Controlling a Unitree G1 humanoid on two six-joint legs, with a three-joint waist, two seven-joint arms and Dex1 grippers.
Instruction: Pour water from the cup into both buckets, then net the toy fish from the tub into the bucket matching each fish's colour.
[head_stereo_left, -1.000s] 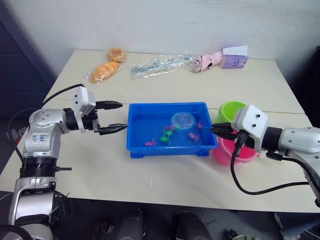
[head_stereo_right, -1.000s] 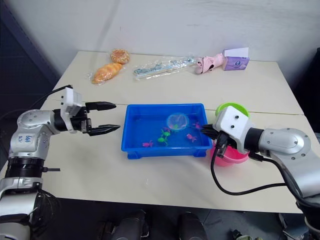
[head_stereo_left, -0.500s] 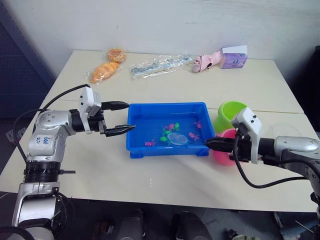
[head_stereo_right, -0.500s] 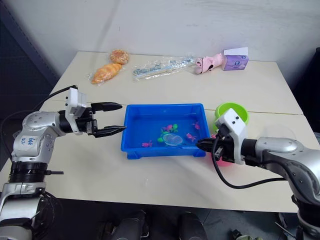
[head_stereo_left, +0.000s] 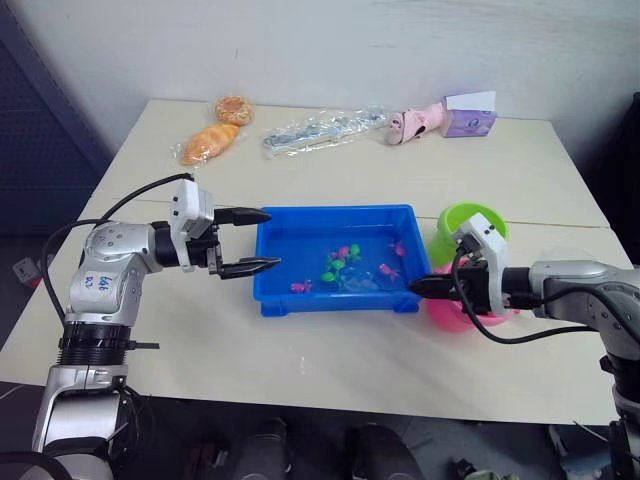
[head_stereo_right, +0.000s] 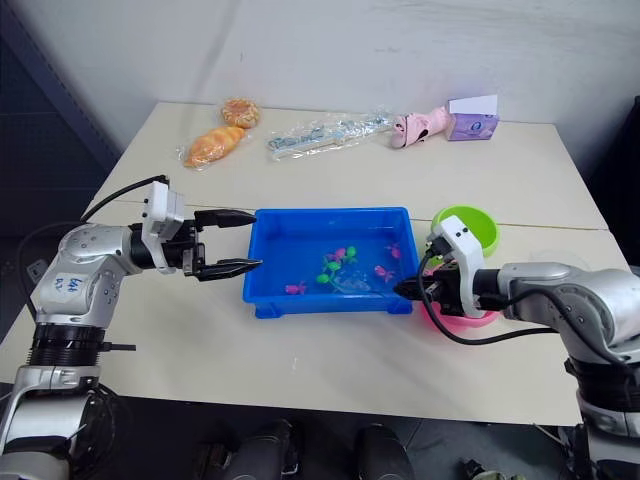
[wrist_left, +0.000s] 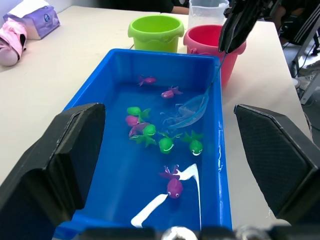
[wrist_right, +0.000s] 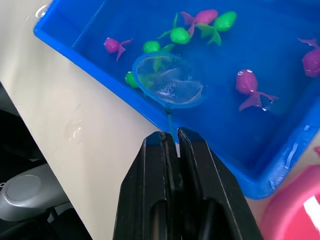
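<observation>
The right hand (wrist_right: 170, 142) is clenched on the net (wrist_right: 169, 81) handle, its ring dipped in the blue tub (head_stereo_left: 300, 215) mid-desk among the fish (wrist_left: 166, 144). At three o'clock of the tub stand the green bucket (head_stereo_left: 462, 222) and pink bucket (head_stereo_left: 452, 312). The left hand (head_stereo_left: 262, 240) hangs released at nine o'clock.

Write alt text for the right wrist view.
The right gripper, shut on the net's thin handle, holds the net low in the blue tub among green and pink toy fish. A pink bucket edges into one corner.
</observation>
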